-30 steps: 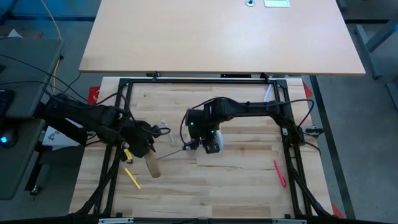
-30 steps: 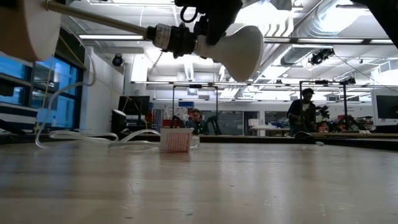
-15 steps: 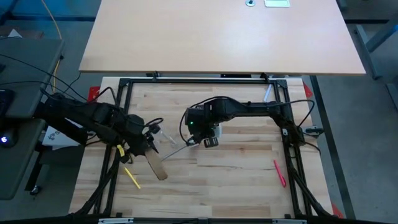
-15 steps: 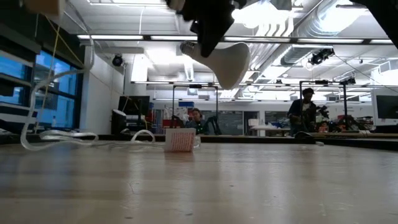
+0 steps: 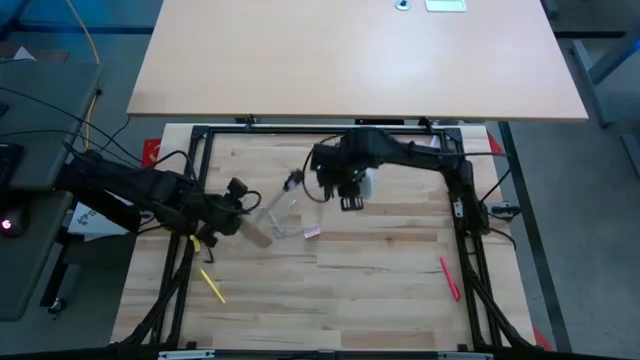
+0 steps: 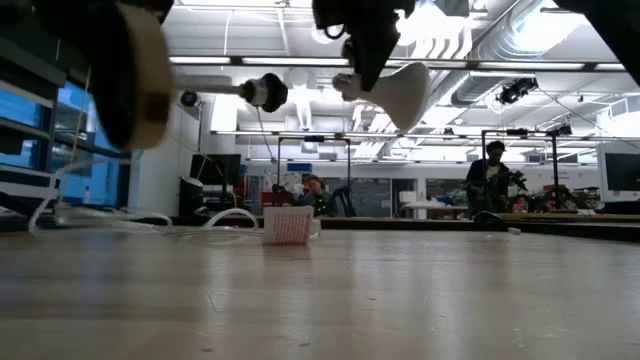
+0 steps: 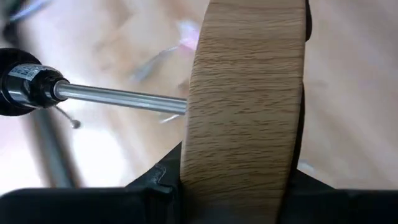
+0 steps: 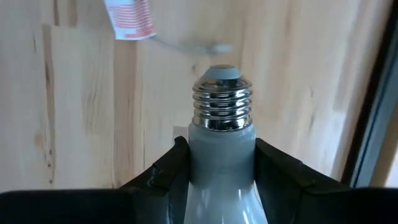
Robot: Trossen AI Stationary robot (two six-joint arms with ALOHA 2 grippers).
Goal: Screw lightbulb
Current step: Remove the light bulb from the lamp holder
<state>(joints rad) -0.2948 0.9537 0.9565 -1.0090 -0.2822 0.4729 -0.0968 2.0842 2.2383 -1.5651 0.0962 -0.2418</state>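
Observation:
The white lightbulb (image 6: 395,85) hangs in the air over the far middle of the table, with my right gripper (image 5: 345,188) shut on it. Its silver screw base (image 8: 222,102) is bare and faces the table's left. To its left floats a lamp stand: a round wooden disc (image 5: 256,233), a thin metal stem (image 6: 210,88) and a black socket (image 6: 268,92). My left gripper (image 5: 232,222) is shut on the disc. A gap shows between socket and bulb in the low view. My left gripper pinches the wooden disc by its two flat faces (image 7: 245,155), one finger on each, at the rim. The disc stands on edge, lifted clear of the table, and the stem (image 7: 118,98) runs out about level toward the bulb. My right gripper pinches the bulb's white neck (image 8: 221,152) just behind the screw base, between its two fingers (image 8: 168,168). The fingers come from above, pointing down, and lie across the bulb. The bulb hangs roughly level and clear of the table, its globe (image 5: 369,183) toward the table's right.
A white cord (image 6: 150,218) and a small pink-and-white tag (image 5: 311,232) lie on the wood below the lamp. A yellow marker (image 5: 212,286) lies near left, a red pen (image 5: 448,278) near right. A black frame (image 5: 320,128) borders the table.
A second ago the bulb sat at the socket; now the two are apart. My right gripper has carried the bulb up and toward the table's far edge. My left gripper has turned, swinging the stand so that its socket points toward the far right.

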